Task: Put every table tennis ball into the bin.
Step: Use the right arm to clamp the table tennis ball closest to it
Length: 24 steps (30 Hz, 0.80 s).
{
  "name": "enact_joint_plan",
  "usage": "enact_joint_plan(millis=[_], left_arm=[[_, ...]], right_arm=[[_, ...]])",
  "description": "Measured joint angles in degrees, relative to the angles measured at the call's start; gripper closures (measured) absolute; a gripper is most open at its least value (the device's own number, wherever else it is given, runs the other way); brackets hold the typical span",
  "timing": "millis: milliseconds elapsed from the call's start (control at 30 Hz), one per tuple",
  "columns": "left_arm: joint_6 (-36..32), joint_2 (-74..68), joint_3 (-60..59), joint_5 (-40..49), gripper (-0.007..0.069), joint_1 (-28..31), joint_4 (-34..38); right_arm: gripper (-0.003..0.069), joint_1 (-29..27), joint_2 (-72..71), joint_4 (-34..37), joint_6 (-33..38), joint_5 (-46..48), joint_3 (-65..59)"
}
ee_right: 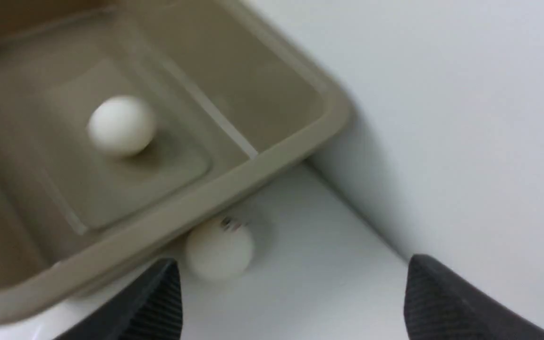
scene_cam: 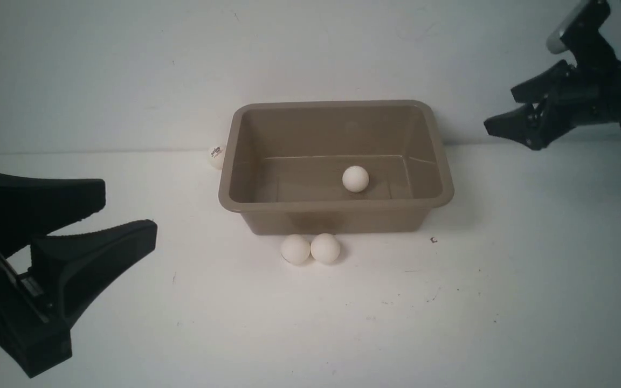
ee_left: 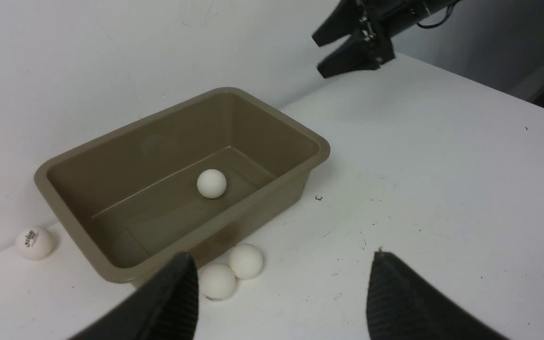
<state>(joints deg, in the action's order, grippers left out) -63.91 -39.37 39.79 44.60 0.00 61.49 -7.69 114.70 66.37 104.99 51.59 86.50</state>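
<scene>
The taupe bin [scene_cam: 337,213] stands mid-table against the back wall, with one table tennis ball [scene_cam: 355,179] on its floor. Two balls [scene_cam: 295,249] [scene_cam: 325,248] touch each other on the table just before its front wall. A logo-marked ball [scene_cam: 216,156] lies left of the bin by the wall. In the right wrist view another logo-marked ball [ee_right: 220,248] rests against the bin's outer side near the wall. My right gripper [scene_cam: 499,110] hangs open and empty in the air, right of the bin. My left gripper [scene_cam: 130,207] is open and empty at the near left.
A white wall [scene_cam: 127,81] rises directly behind the bin. The white tabletop [scene_cam: 504,302] carries small dark specks, and a tiny dark mark [scene_cam: 433,240] lies near the bin's front right corner.
</scene>
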Motion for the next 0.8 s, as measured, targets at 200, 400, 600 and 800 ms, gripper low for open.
enact_joint_plan(millis=[200, 400, 600, 800], left_arm=[[0.0, 0.0, 0.0, -0.1, 0.0188, 0.0, 0.1], [0.0, 0.0, 0.0, -0.2, 0.0188, 0.0, 0.1], [0.1, 0.0, 0.0, -0.2, 0.0188, 0.0, 0.3], [0.1, 0.0, 0.0, -0.2, 0.0188, 0.0, 1.6]], right_arm=[[0.0092, 0.3, 3.4, -0.2, 1.8, 2.3, 0.1], [0.0092, 2.0, 11.0, 4.1, 8.3, -0.2, 0.0], [0.0092, 3.0, 14.4, 5.6, 12.1, -3.0, 1.2], [0.0093, 5.0, 16.3, 6.9, 13.1, -2.9, 3.5]])
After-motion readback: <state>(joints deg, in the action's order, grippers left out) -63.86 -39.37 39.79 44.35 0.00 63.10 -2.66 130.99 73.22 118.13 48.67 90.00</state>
